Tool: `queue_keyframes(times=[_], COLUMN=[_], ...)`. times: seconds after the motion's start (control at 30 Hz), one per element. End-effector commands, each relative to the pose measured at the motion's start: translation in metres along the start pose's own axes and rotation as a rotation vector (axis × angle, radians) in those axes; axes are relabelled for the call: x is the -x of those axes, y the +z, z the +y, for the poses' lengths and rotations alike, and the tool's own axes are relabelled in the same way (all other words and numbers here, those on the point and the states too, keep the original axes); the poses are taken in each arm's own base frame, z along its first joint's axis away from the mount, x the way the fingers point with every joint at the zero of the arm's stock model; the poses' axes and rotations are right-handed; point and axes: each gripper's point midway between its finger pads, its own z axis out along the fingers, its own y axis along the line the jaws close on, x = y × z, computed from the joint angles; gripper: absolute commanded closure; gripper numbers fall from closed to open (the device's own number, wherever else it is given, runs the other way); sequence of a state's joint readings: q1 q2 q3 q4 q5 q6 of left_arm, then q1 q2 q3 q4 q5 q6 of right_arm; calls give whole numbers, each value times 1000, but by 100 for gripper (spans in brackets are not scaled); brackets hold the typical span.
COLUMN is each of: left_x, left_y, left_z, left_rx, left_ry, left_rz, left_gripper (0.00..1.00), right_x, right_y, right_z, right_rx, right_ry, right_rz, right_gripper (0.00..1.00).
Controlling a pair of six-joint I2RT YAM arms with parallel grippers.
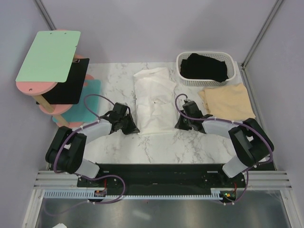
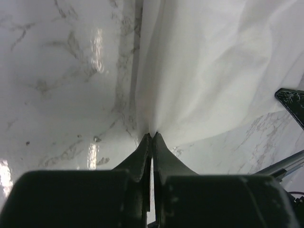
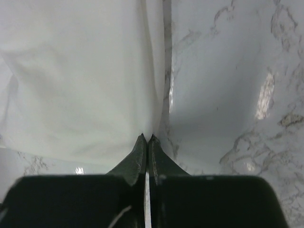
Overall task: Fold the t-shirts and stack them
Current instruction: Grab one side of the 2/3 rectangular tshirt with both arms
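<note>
Left claw (image 2: pixel 151 135) and right claw (image 3: pixel 146 137) pinch near corners of white t-shirt (image 1: pixel 154 99).

We see a white lattice basket (image 1: pixel 190 81) far right on the marble table (image 1: pixel 161 147). Far left, a pink stand (image 1: pixel 27 88) bears a green board (image 1: pixel 49 56) and black panel (image 1: pixel 71 88).

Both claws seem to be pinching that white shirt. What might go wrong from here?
The left gripper and right gripper each pinch only the very edge of the white shirt, so it may slip free when lifted. The right arm lies close to the tan shirt and might drag it.
</note>
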State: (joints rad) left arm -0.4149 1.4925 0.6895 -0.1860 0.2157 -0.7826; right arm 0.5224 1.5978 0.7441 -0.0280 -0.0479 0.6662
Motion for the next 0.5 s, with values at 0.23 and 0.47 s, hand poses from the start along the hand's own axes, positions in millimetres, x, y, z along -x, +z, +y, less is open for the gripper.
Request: queue_keyframes(times=[0.23, 0.47], left_x=[-67, -37], left_y=[-48, -85], left_z=[-23, -45], left_rx=[-35, -14], left_ry=[24, 63], left_rz=[39, -87], left_gripper=[98, 98], right_x=[-84, -31], right_y=[-57, -92], right_z=[17, 42], right_rx=[76, 62], right_ry=[-82, -158], right_rz=[98, -107], right_gripper=[100, 100])
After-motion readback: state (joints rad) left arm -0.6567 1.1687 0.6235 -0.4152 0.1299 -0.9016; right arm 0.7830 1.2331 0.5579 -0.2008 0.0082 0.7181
